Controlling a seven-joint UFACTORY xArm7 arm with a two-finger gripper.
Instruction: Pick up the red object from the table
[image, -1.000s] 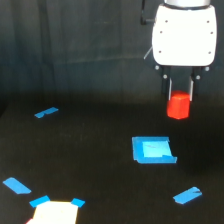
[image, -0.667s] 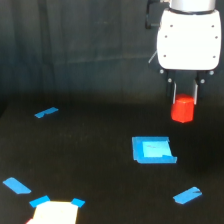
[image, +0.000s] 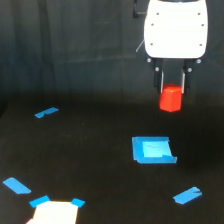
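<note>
One end effector (image: 172, 86) grips one red object (image: 170, 98).

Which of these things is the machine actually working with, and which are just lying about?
Part of the job:
red block, held in the tool
black table

Just lying about:
blue square patch
blue tape strips
pale patch

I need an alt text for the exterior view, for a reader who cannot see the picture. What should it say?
A white robot gripper holds a small red object between its fingers, lifted above a black table. Below it on the table lies a flat blue square patch, with blue tape strips scattered around and a pale patch at the bottom edge on the view's left.
</note>
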